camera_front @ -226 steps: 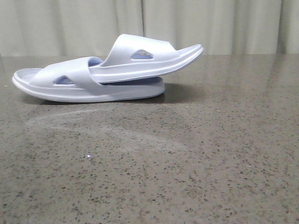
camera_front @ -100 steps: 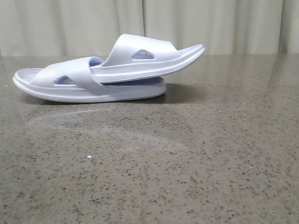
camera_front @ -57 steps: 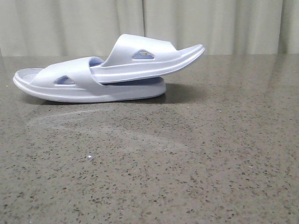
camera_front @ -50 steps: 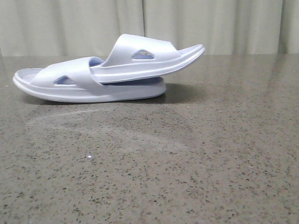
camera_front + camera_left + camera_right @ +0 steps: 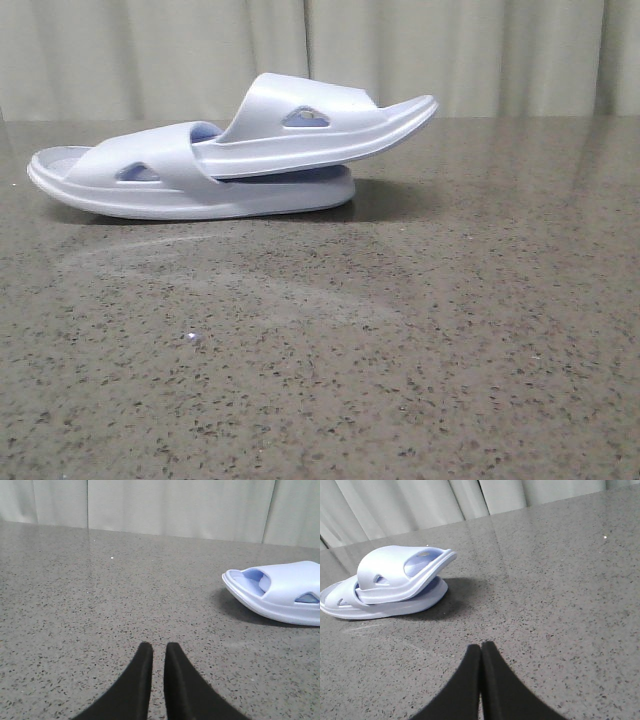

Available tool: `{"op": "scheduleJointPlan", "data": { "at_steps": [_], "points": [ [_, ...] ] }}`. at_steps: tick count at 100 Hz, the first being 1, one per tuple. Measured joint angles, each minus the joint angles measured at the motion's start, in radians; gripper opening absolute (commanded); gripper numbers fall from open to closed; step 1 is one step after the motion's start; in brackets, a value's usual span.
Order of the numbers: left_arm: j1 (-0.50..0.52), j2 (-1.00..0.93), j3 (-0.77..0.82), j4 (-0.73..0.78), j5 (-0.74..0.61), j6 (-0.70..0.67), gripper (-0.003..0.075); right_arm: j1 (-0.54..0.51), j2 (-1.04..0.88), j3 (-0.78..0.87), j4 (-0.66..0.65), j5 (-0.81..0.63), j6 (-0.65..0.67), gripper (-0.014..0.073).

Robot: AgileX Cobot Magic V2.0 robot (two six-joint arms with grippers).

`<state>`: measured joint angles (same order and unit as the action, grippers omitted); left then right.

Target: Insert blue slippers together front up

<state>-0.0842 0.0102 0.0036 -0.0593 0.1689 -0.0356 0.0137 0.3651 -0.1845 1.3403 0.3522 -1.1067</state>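
While the left gripper (image 5: 155, 652) hangs low over the bare speckled table (image 5: 420, 330), its fingers nearly together with a thin gap and nothing between them, the blue slippers (image 5: 230, 160) lie nested at about ten o'clock on the tabletop in the front view: the lower slipper (image 5: 140, 185) flat, the upper slipper (image 5: 320, 125) tucked under its strap, free end tilted up. At right, the right gripper (image 5: 480, 652) has its fingers pressed together, empty

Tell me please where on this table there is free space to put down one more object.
The table is bare everywhere in front of the nested blue slippers and to their right, up to the curtain. Only the back left, where the slippers lie, is taken. Both grippers hover low over bare surface.
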Motion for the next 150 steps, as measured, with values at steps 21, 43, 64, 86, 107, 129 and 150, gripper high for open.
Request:
{"op": "scheduleJointPlan", "data": {
  "at_steps": [21,43,64,86,107,129,150],
  "points": [
    [0.000,0.000,0.000,0.000,0.002,-0.002,0.0015,0.000,0.000,0.000,0.000,0.000,0.000,-0.0089],
    [0.000,0.000,0.000,0.000,0.002,-0.002,0.0015,0.000,0.000,0.000,0.000,0.000,0.000,-0.0089],
    [0.000,-0.003,0.000,0.000,0.002,-0.002,0.0015,0.000,0.000,0.000,0.000,0.000,0.000,-0.0089],
    [0.000,-0.005,0.000,0.000,0.002,-0.004,0.0015,0.000,0.000,0.000,-0.014,-0.091,0.000,-0.0089],
    [0.000,-0.005,0.000,0.000,0.002,-0.004,0.0015,-0.002,-0.006,0.000,-0.515,-0.215,0.340,-0.0089],
    [0.000,-0.005,0.000,0.000,0.002,-0.004,0.0015,-0.050,-0.042,0.016,-1.179,-0.241,0.945,-0.0089],
    [0.000,-0.005,0.000,0.000,0.002,-0.004,0.0015,-0.070,-0.146,0.144,-1.269,-0.261,1.021,-0.0089]
  ]
}}
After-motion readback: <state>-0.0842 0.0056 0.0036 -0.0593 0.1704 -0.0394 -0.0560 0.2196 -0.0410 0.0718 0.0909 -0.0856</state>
